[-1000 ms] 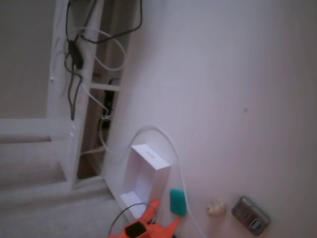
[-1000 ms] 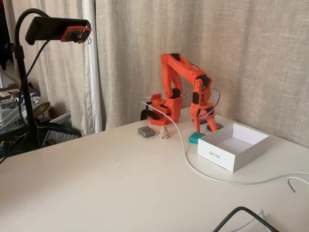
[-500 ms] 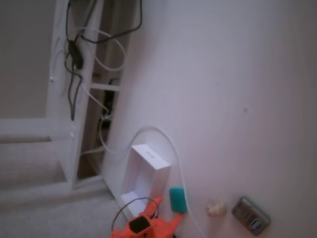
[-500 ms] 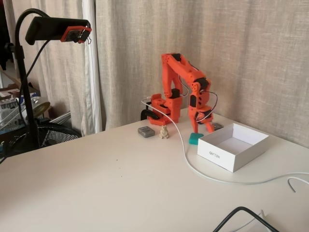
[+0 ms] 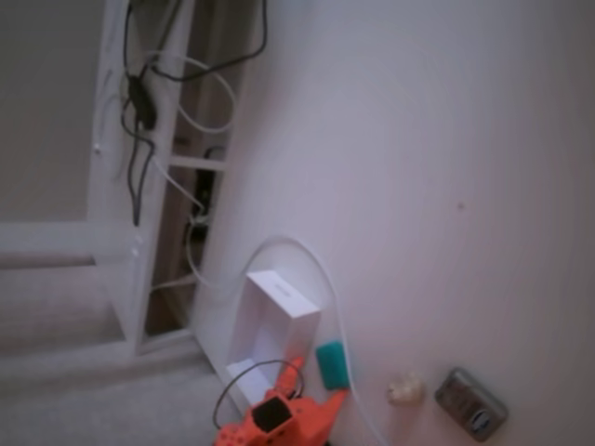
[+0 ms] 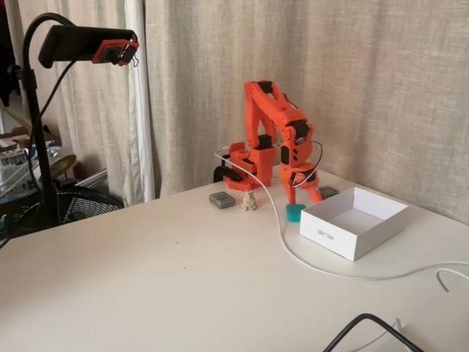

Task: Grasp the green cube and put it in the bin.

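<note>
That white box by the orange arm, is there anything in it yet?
Empty. The white box shows a bare floor; the green cube sits on the table beside it, in front of the claw.

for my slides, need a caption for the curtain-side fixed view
Orange arm's tool lowered behind the green cube beside the white bin.
</note>
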